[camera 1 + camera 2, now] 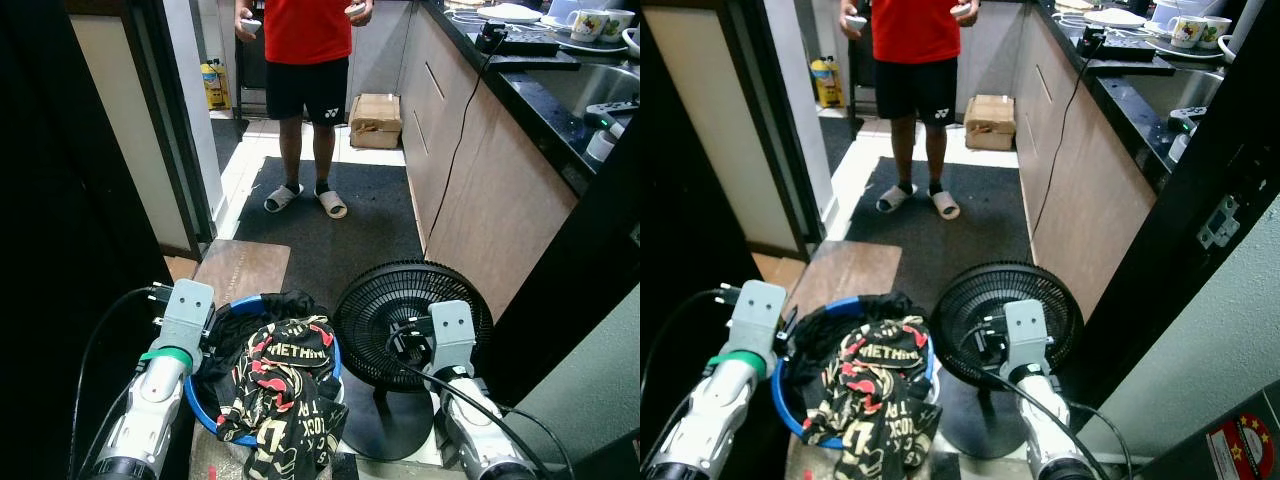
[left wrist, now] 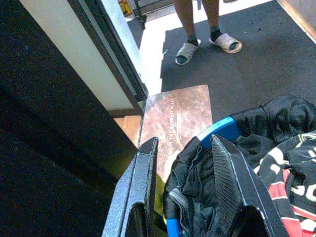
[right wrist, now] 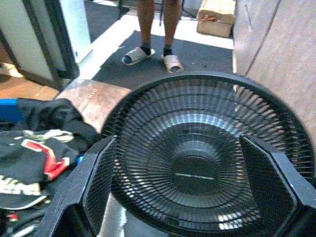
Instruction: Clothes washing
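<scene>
A narrow kitchen passage is seen, with a dark floor mat (image 1: pixel 330 215) running away from the robot and a person (image 1: pixel 303 60) standing at its far end in a red top, sandals on the feet. A black floor fan (image 1: pixel 410 320) is set low on the right, its grille tilted upward. To its left a blue laundry basket (image 1: pixel 225 420) is placed on the floor, heaped with dark clothes (image 1: pixel 280 385); a black, red and cream printed garment is draped over the near rim and hangs toward the robot, so the heap's long axis runs roughly from the robot outward.

The left gripper (image 2: pixel 183 183) is held at the basket's left rim, its fingers parted moderately in the air above the rim and a fold of black cloth; nothing is yet clamped. The right gripper (image 3: pixel 185 180) is held wide open in front of the fan, with nothing gripped, and the basket lies to its left.

The left arm is judged the nearer to the clothes, which lie just to its right and slightly ahead.
</scene>
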{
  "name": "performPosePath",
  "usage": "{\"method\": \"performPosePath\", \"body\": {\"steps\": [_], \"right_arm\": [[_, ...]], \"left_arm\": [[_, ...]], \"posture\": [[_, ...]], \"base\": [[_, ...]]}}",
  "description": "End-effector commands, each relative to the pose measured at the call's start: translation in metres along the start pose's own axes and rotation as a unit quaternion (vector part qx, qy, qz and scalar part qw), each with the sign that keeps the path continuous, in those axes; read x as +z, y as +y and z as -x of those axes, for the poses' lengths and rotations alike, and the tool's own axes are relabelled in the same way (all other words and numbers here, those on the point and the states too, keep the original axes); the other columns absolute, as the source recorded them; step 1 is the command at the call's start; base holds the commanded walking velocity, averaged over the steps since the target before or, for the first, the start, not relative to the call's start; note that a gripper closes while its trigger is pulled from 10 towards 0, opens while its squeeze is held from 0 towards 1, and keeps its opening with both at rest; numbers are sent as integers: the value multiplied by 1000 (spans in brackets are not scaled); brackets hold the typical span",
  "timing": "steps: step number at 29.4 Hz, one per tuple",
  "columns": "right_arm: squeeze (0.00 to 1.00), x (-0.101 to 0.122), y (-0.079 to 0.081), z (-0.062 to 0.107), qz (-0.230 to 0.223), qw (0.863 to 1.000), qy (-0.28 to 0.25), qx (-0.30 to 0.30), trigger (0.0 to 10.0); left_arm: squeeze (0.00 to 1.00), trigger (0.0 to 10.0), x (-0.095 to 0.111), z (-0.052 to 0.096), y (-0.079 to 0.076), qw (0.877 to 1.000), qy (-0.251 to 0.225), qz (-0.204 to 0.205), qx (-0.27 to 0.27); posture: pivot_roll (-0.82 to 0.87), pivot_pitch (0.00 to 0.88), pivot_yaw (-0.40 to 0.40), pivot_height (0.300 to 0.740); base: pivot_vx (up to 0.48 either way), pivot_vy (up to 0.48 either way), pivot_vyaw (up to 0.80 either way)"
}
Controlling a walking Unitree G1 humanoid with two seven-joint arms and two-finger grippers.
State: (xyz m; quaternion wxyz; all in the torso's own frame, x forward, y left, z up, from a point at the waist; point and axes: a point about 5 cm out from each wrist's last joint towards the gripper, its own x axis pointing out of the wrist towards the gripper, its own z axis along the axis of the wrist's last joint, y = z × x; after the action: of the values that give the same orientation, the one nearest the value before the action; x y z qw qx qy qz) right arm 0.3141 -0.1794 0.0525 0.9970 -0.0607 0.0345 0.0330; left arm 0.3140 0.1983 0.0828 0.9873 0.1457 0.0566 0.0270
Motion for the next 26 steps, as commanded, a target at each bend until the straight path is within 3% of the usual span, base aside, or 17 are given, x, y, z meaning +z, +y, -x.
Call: {"method": "performPosePath", "body": {"steps": [1, 4, 11, 14, 19, 20, 22, 23, 25, 26], "right_arm": [[0, -5, 0, 3, -1, 1000, 9, 1, 10000], [0, -5, -1, 3, 5, 1000, 7, 4, 10000], [0, -9, 8, 8, 3, 1000, 6, 9, 10000], [0, -15, 17, 11, -1, 1000, 9, 12, 10000], [0, -15, 15, 11, -8, 1000, 8, 5, 10000], [0, -11, 12, 8, -8, 1000, 5, 4, 10000], [0, -8, 10, 5, -8, 1000, 2, 3, 10000], [0, -4, 8, 2, -5, 1000, 0, 6, 10000], [0, -1, 8, 0, -3, 1000, -2, 9, 10000], [0, 2, 8, -2, 1, 1000, -7, 16, 10000]], "left_arm": [[0, 10000, -4, 0, -3, 1000, 9, 2, -1], [0, 10000, -6, 1, -1, 1000, 10, 5, 0], [0, 10000, -23, 12, 9, 999, 33, -14, -17], [0, 10000, -30, 18, 12, 997, 47, -39, -44], [0, 10000, -23, 17, 14, 997, 39, -46, -45], [0, 10000, -14, 11, 14, 998, 31, -37, -33], [0, 10000, -8, 7, 14, 999, 25, -31, -25], [0, 10000, 0, 2, 8, 999, 6, -30, -25], [0, 10000, 4, -1, 4, 999, -8, -30, -26], [0, 10000, 2, -3, 4, 1000, -4, -8, -11]], "posture": [[45, 0, 53, 740], [19, 0, 47, 740], [3, 0, 116, 740], [-14, 0, 218, 740], [39, 0, 214, 740], [98, 0, 167, 740], [98, 0, 167, 740], [72, 0, 107, 740], [72, 0, 107, 740], [67, 0, 91, 740]], "base": [[0, 0, 0], [0, 0, 0], [0, 0, 0], [0, 0, 0], [0, 0, 0], [0, 0, 0], [0, 0, 0], [0, 0, 0], [0, 0, 0], [0, 0, 0]]}}
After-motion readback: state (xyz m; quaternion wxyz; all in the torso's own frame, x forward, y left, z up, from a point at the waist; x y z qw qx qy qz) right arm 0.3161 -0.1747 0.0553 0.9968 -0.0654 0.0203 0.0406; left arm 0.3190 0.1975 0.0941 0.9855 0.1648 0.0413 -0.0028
